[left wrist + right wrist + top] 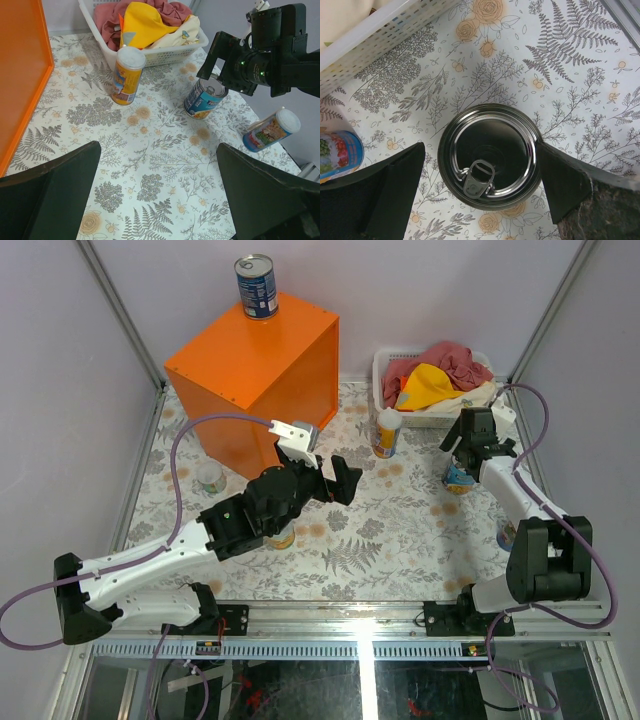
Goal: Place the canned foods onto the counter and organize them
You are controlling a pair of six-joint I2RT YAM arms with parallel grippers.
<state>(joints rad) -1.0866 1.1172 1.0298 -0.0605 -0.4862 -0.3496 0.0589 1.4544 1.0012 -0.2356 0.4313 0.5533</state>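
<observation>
Across the floral-patterned bench [400,530], the biggest thing is the bright orange box-shaped cabinet [235,390] at far left. It serves as the counter and is one of a kind. Two arms reach out from the near edge. One white plastic basket [384,365] of red and yellow cloths sits at far right.

I count six cans:
- One blue-labelled can [256,287] stands on the cabinet's far edge.
- One yellow tube with a white lid [386,433] stands just near of the basket.
- One short white-topped can [210,477] sits at the left, by the cabinet.
- One can [283,537] is half hidden under the left arm.
- One colourful white-capped tube [272,129] is at the near right. I cannot tell whether it stands or lies.
- One blue can with a silver pull-tab top [204,99] is at the right.

The right gripper [481,147] hangs directly over that last can. Its fingers are spread wide on either side of the rim and are not clamped on it. The left gripper [157,146] is also spread wide, with nothing in it, over the middle of the bench.

Several things could go wrong from here. Closing off-centre could tip the can or skid it across the cloth. The path to the cabinet crosses the left arm and the yellow tube, so a low carry could strike either one. The cabinet is tall, and too shallow a lift would catch its edge. Setting the can down carelessly could also knock the can already on top off the far side.
</observation>
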